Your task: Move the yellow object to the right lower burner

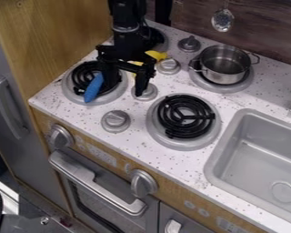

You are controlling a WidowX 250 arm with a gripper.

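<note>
Gripper [125,81]: above the bench between the left lower burner and a small knob, black and angular, its two fingers spread wide apart with nothing held between them.
Oven handle [96,182]: smooth gray bar across the toy oven's front, below a wood-look strip with two chunky gray knobs.
Sink [211,169]: matte gray basin with rounded corners and a round drain.
Bench [151,159]: white, flecked with dark speckles.
Right lower burner [186,117]: black spiral coil set in a round gray dish.
Left lower burner [70,87]: matching coil and dish, at the image left of the gripper.
Blue object [94,88]: elongated with a tapered end, lying at a slant over that coil.
Yellow object [155,55]: behind the gripper and partly hidden by it, near the left upper burner [164,45] and a round gray knob [168,66].
Pot [224,63]: shiny metal, round, with two thin loop handles, upright on the right upper burner [251,80].
Wall [266,32]: dark, wood-grained, with a shiny metal utensil [222,20] hanging in front.
</note>
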